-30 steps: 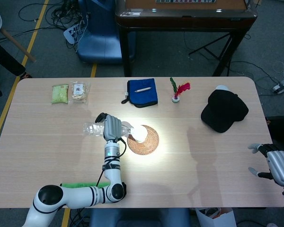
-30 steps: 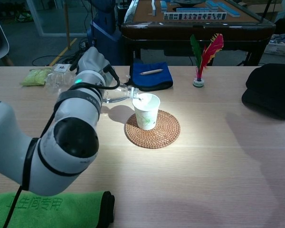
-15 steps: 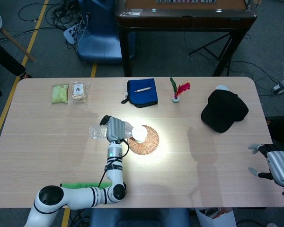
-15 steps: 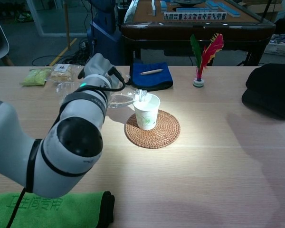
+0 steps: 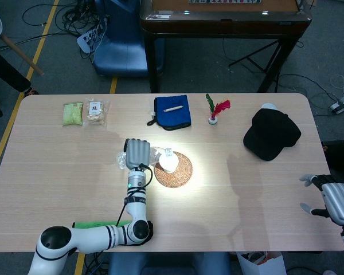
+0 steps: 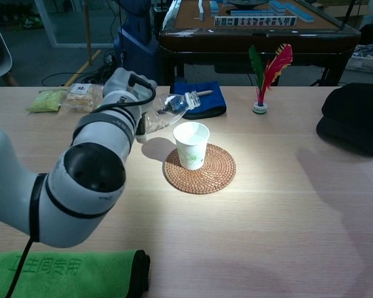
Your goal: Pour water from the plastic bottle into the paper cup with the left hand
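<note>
My left hand [image 5: 137, 153] has its fingers wrapped around the body of the plastic bottle [image 6: 168, 112], which hangs tilted over the middle of the counter [image 5: 74, 189], its neck raised and pointing toward the paper cup [image 6: 191, 144] without touching it. The cup stands on a woven coaster [image 6: 214, 174] just beside the bottle's mouth. I judge the bottle light, thin-walled and easy to crush, so mid-body is the place to hold it, with a gentle squeeze; the wet plastic may slip. The paper cup looks light enough to tip from a nudge at the rim. The chest view shows me the bottle's angle and how far its neck stands from the cup; from the head view the hand covers most of the bottle and the base and neck peek out on either side. Only the head view shows my right hand [image 5: 335, 200], at the counter's right front corner, fingers spread and holding nothing.
</note>
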Robot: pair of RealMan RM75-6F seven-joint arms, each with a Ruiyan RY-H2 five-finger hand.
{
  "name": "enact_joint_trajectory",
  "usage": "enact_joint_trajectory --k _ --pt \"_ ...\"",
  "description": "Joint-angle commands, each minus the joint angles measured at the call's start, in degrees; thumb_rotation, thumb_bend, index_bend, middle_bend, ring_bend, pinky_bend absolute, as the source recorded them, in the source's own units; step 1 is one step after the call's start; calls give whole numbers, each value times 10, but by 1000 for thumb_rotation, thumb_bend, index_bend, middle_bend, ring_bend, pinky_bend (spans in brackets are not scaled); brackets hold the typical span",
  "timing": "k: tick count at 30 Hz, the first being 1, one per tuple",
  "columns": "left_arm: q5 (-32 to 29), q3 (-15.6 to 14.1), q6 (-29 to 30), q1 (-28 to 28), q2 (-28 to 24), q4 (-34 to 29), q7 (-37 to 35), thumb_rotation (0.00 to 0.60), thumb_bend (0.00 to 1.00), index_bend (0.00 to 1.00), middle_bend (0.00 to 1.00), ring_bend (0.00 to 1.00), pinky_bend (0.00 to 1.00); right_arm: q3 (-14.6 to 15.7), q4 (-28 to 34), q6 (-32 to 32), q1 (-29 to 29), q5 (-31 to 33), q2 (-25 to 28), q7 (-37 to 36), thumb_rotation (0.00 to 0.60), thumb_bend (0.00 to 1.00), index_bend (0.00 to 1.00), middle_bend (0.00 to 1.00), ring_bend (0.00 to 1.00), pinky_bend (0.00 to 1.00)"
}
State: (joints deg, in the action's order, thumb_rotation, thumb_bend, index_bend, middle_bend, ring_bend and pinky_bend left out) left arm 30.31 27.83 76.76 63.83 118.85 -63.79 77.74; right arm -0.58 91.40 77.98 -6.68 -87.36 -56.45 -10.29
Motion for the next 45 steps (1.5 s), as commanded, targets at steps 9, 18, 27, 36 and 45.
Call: enact_joint_trajectory --k 9,18,27,36,45 --pt "50 30 12 -111 -73 -118 -235 600 53 731 797 509 519 3 0 -3 -1 -3 -6 14 600 47 358 433 338 313" --pt "138 20 19 -194 -127 -157 -444 600 97 720 787 498 521 5 3 -7 -3 -3 -13 37 600 47 358 433 338 313" --pt "180 -9 13 -248 -151 -144 -555 600 98 718 787 494 521 5 2 -14 -6 3 -18 47 600 47 358 433 338 313" --pt "191 -31 -9 -284 -172 -121 -607 600 98 714 787 487 514 4 0 -21 -8 9 -22 55 600 47 358 433 338 313" --pt "193 -35 -40 -312 -176 -82 -682 600 100 704 783 473 453 4 -1 -27 -10 13 -26 62 600 47 358 433 338 313"
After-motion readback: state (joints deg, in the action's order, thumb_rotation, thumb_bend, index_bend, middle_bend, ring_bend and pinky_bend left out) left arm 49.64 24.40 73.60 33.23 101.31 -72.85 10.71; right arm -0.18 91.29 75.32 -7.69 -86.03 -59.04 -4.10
